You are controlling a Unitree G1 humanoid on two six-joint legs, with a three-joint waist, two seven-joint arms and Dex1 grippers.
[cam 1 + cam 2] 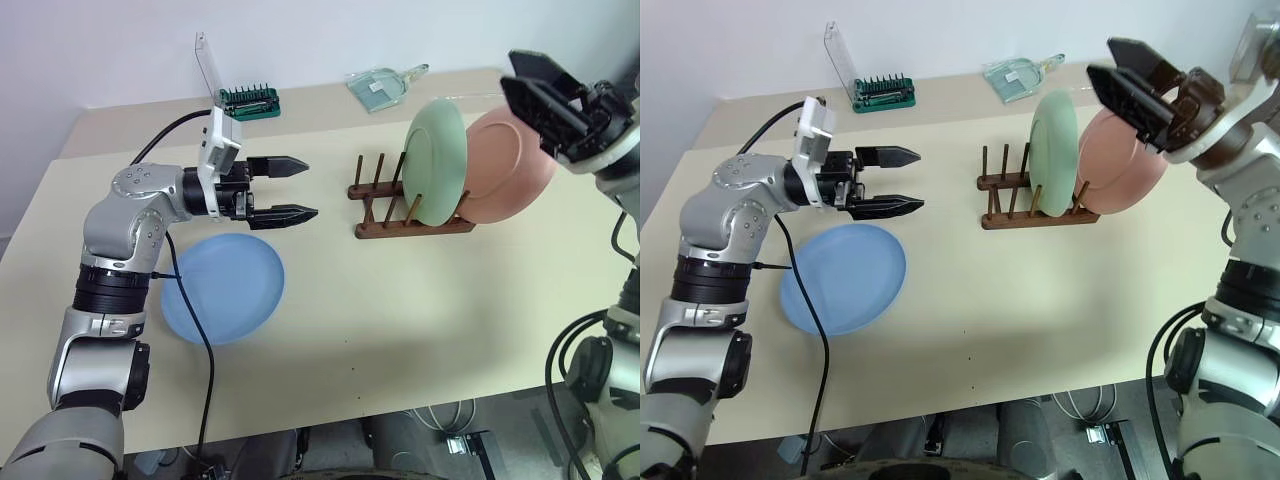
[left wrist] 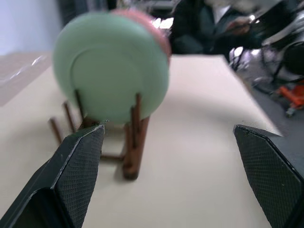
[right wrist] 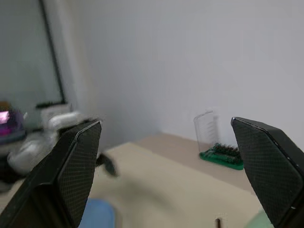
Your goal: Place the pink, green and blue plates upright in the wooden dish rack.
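The wooden dish rack stands right of the table's centre. The green plate stands upright between its pegs. Just to its right, the pink plate leans upright at the rack's right end. The blue plate lies flat on the table at the near left. My left gripper hangs open and empty above the blue plate's far edge, pointing at the rack. The left wrist view looks at the green plate and the rack. My right gripper is open and empty, raised above the pink plate.
A green tray of screwdriver bits with a clear upright lid sits at the table's far edge. A clear plastic item lies further right along that edge. A black cable from my left arm crosses the blue plate.
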